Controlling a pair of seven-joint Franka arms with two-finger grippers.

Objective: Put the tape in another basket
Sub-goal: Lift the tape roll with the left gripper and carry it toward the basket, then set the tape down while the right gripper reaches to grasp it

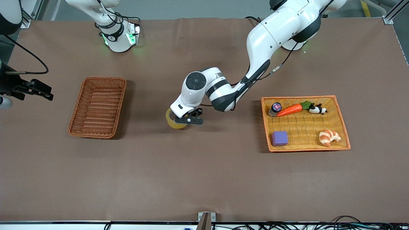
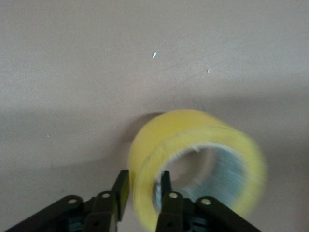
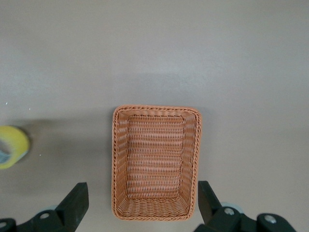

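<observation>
The tape (image 1: 173, 121), a yellowish translucent roll with a grey core, is at my left gripper (image 1: 189, 120) over the middle of the table, between the two baskets. In the left wrist view the tape (image 2: 193, 130) has its wall between the two fingers, one outside the ring and one inside; the gripper (image 2: 143, 188) is opening. The reddish-brown basket (image 1: 105, 79) lies empty toward the right arm's end. My right gripper (image 1: 35, 90) hangs open and empty, high at that end; its wrist view shows the basket (image 3: 157, 108) between its spread fingers (image 3: 77, 203), and the tape (image 3: 12, 146).
A wide orange-yellow tray (image 1: 345, 127) toward the left arm's end holds a carrot (image 1: 290, 109), a small bottle (image 1: 275, 108), a panda toy (image 1: 317, 109), a purple block (image 1: 280, 138) and an orange-and-white toy animal. Brown cloth covers the table.
</observation>
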